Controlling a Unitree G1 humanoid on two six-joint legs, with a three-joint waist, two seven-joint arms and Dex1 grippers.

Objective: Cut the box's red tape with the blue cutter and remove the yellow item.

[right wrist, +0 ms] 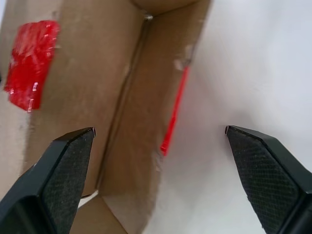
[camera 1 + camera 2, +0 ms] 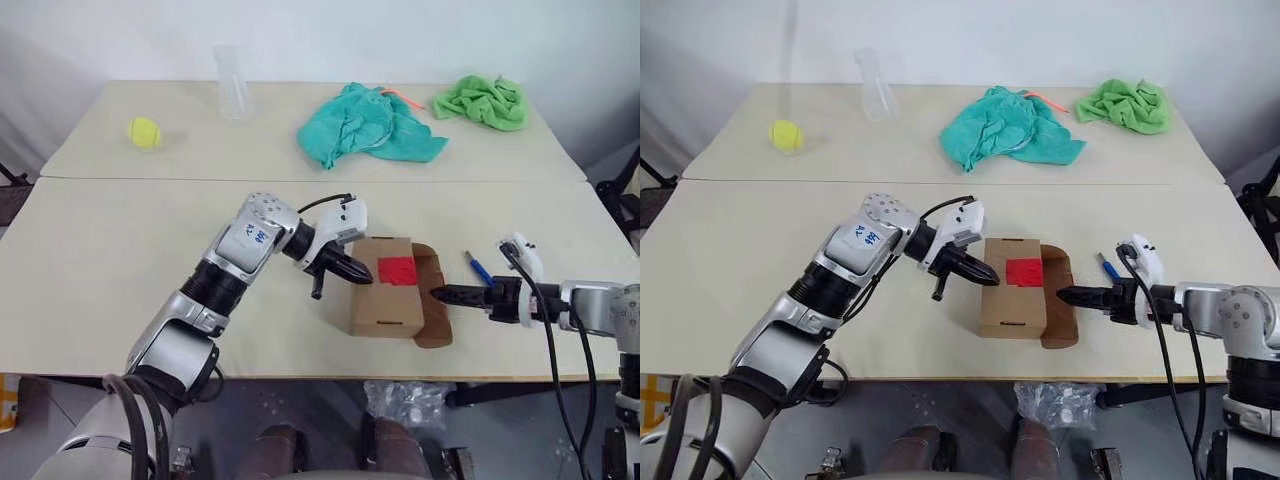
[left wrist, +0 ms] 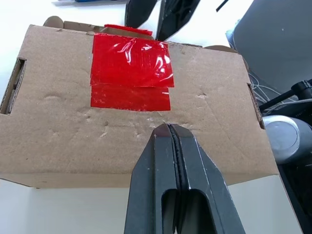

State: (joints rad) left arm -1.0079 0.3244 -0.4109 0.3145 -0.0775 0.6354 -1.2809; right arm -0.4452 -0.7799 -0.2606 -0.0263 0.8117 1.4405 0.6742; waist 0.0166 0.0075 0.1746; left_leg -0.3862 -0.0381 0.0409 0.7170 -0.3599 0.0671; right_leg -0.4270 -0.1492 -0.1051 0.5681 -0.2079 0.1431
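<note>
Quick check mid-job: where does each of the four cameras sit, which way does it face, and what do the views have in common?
Left eye view: on the head, facing forward and down over the table; both arms show, left gripper at the box.
Right eye view: beside it, same scene, blue cutter by the right gripper.
Left wrist view: along its shut fingers onto the box's top and red tape.
Right wrist view: between its open fingers toward the box's opened flap.
Shared: all four show the box.

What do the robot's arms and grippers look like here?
Both arms are silver-grey with black ribbed sections and black cables. The left arm carries a blue handwritten mark. Left gripper and right gripper have black pointed fingers on white wrist housings.
</note>
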